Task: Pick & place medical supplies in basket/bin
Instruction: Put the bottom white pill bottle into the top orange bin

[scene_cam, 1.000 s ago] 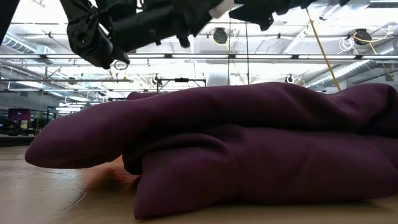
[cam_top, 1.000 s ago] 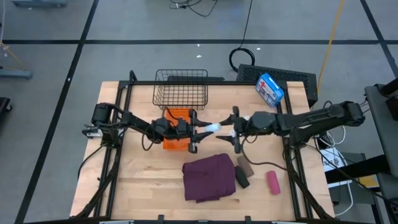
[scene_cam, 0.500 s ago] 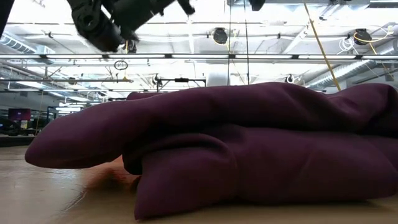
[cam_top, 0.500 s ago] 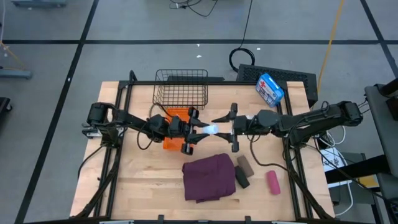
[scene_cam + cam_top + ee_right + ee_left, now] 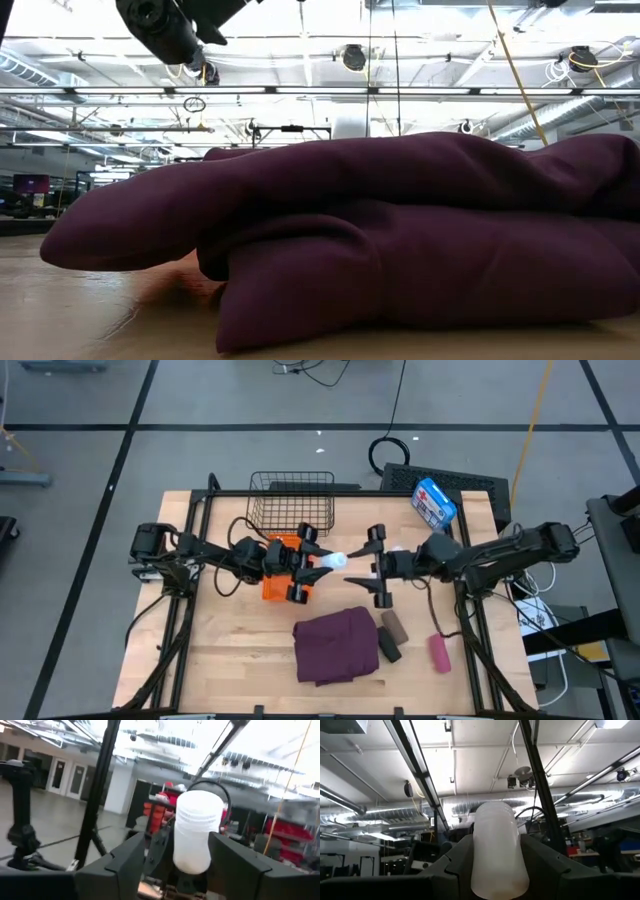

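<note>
The left gripper grasps a small white plastic vial between its fingers, held above the table just beside the bright orange plastic tray. The right gripper faces it near the table centre; its fingers are open. The large purple-maroon cloth lies well below both grippers, apart from the vial.

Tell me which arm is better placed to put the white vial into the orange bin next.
Left. The left tool is shut on the white vial right beside the orange bin; the right tool stands open, farther away.
</note>
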`<state>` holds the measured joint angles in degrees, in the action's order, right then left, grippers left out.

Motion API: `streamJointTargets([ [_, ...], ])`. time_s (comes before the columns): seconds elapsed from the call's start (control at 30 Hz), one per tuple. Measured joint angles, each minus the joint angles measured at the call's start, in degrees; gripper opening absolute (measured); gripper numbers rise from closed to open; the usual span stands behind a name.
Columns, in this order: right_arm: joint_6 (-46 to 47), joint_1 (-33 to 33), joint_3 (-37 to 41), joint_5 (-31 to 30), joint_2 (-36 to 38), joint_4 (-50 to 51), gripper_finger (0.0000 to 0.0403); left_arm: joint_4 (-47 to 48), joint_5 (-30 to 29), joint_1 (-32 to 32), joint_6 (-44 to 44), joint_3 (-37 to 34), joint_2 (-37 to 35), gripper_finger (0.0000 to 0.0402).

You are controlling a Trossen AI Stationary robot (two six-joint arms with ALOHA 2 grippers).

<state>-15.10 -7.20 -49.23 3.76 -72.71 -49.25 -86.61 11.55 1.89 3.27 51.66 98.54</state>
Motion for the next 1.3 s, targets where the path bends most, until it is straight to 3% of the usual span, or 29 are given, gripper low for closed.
streamJointTargets([
  [0.2,-1.2,0.1,0.0,0.5,-7.1,-15.2,0.027,0.6,-0.5,0.1,0.2,0.1,-0.2,0.0139],
  [0.4,-3.4,0.8,0.0,-2.0,-10.9,-22.7,0.0265,2.5,-1.3,0.4,0.3,0.0,0.1,0.0139],
  [0.67,-2.2,0.8,0.0,-2.1,-11.0,-20.3,0.0221,4.1,-0.6,0.4,0.9,0.0,0.0,0.0139],
  [0.9,-1.0,0.8,0.0,-1.8,-10.9,-19.6,0.0135,4.4,0.5,0.4,0.6,0.0,0.0,0.0137],
  [1.03,-0.9,0.7,0.0,-1.3,-10.5,-18.8,0.0135,5.0,0.5,0.5,-0.7,0.0,0.0,0.0138],
  [1.17,-0.6,0.7,0.0,-0.9,-9.8,-17.0,0.0135,5.9,0.5,1.0,-1.8,0.0,0.0,0.0187],
  [1.3,0.2,0.7,0.0,-0.6,-4.7,-5.9,0.0135,9.8,0.9,1.8,-2.7,0.0,-0.1,0.0241],
])
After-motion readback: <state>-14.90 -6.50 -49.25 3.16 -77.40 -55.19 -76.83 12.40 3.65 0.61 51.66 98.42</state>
